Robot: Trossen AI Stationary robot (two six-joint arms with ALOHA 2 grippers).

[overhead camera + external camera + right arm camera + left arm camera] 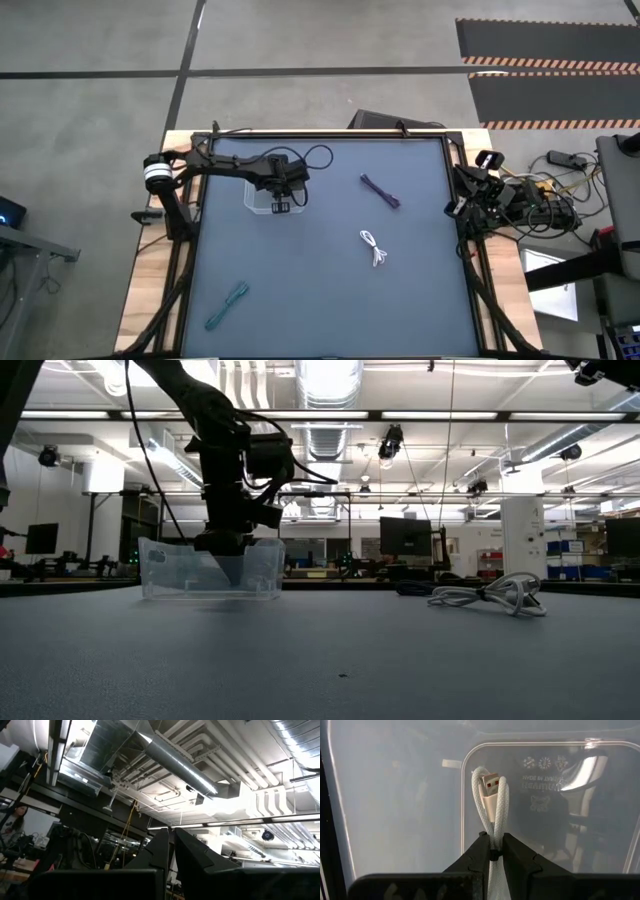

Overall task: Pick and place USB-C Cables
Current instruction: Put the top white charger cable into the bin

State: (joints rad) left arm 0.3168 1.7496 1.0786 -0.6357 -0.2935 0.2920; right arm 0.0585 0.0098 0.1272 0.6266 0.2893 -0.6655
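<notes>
White cable point(492, 807) pinched between left gripper point(493, 854) fingers, hanging down inside clear box point(258, 199) near table's point(300, 300) far-left corner, presumably for release; right gripper point(172, 851) pressed together, parked off right edge.

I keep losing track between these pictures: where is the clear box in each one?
High view: clear box upper left of the table, under the left gripper.
Low view: left of centre, gripper inside.
Left wrist view: fills the picture.
Right wrist view: not in it.
Shared landmark: the white cable the left gripper holds.
</notes>
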